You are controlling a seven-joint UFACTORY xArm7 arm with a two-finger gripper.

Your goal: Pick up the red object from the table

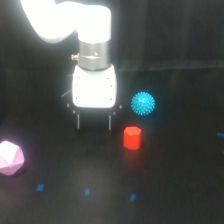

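The red object (132, 138), a small stubby faceted cylinder, stands upright on the black table (170, 180) right of centre. My gripper (94, 121) hangs from the white arm just to its left and slightly behind, apart from it. Two thin dark fingers (78, 121) point down with a wide gap and nothing between them, so the gripper is open. Whether the fingertips touch the table is unclear.
A cyan-blue spiky ball (143, 103) sits just behind the red object, to the gripper's right. A pale pink faceted polyhedron (10, 158) lies at the exterior view's left edge. Small blue marks (87, 191) dot the table's front.
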